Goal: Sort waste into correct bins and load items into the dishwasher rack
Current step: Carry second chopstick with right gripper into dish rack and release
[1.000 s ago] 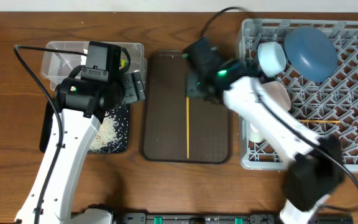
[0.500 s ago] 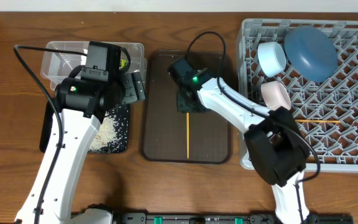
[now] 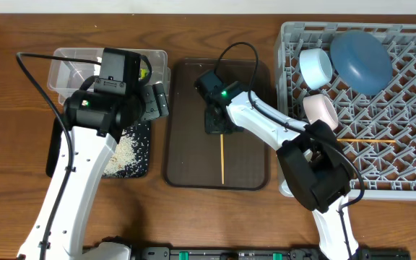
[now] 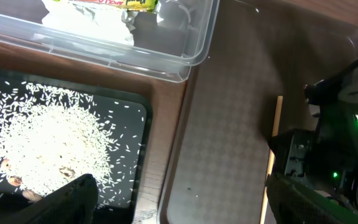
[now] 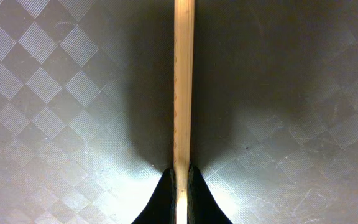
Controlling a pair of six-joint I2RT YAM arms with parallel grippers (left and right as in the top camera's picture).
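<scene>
1. Chopstick (image 5: 183,81) lies flat on the dark brown tray (image 3: 186,144), mid-desk (image 3: 215,217), running front to back.
2. R jaws are pinched shut on that chopstick at its end nearer the desk's back edge, w/ a dark tip pressed to the wood on each side.
3. L jaws are spread wide w/ nothing held. They hang above the black tub (image 4: 132,180) and the tray's left rim.
4. Black tub holds a spread heap of rice scraps (image 4: 48,143), plus a few brownish bits at its left side.
5. Clear tub (image 4: 185,37) sits just behind the black one. Crumpled tissue (image 4: 86,22) and snack wrapper (image 4: 135,4) are inside it.
6. Grey rack (image 3: 410,108) stands at the desk's right, just beside the tray.
7. Dark blue plate (image 3: 361,59) is in the rack's back part, w/ light blue bowl (image 3: 315,68) just left of it.
8. White bowl (image 3: 322,108) is in the rack in front of the light blue one, partly under the R arm.
9. 2nd chopstick (image 3: 367,141) lies across the rack's grid, pointing left-right.
</scene>
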